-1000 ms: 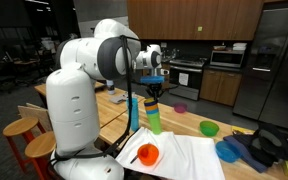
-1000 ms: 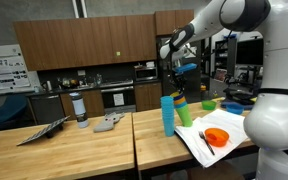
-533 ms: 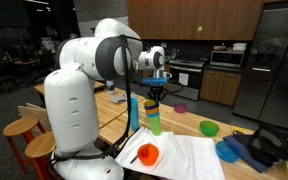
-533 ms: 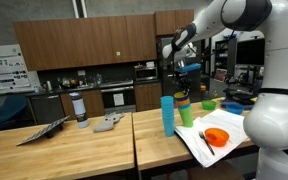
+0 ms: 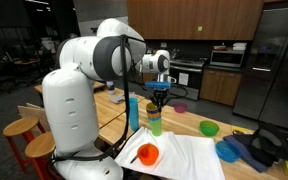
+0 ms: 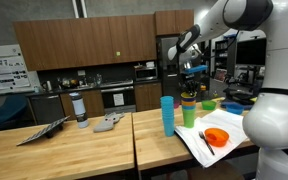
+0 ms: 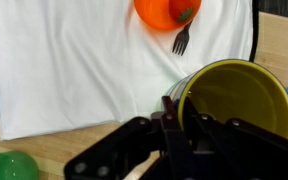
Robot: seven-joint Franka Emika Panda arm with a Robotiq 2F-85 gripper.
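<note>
**Exterior view, robot body large at frame left.**
- The arm reaches out over the wooden tabletop (image 5: 112, 100).
- The gripper (image 5: 158, 97) points down at a slight tilt. Its jaws are drawn narrow and pinched on the rim of a yellow cup (image 5: 155, 106).
- The yellow cup sits directly over an upright green cup (image 5: 156, 123). Whether it is nested in the green cup or just clear of it, I cannot tell.
- A stack of blue cups (image 5: 133, 113) stands upright just beside the pair, on the robot's side.
- A white cloth (image 5: 189, 155) covers the near corner of the tabletop. An orange bowl (image 5: 147, 153) lies on the cloth, close to the robot's base.
- A green bowl (image 5: 209, 128) lies beyond the cloth, well apart from the cups.

**Exterior view, looking along the tabletop.**
- The gripper (image 6: 189, 92) hangs over the same stack, with the yellow cup (image 6: 188, 101) on top and the green cup (image 6: 188, 115) below.
- The stack of blue cups (image 6: 167, 115) stands just beside them, nearer the middle of the tabletop.
- The orange bowl (image 6: 216, 137) rests on the cloth (image 6: 196, 148) toward the tabletop's near edge. A fork (image 6: 204, 138) lies touching the bowl or just beside it.

**Wrist view, looking down.**
- The gripper (image 7: 174, 112) comes in from the bottom edge. One finger is inside the yellow cup (image 7: 234, 100) and one outside, clamped on its wall.
- The cup mouth is open and faces up.
- The cloth (image 7: 74, 70) fills most of the frame.
- The orange bowl (image 7: 164, 12) is at the top edge, with the fork (image 7: 181, 38) at its rim.
- The green bowl (image 7: 9, 165) is off the cloth, in the bottom left corner of the frame.
</note>
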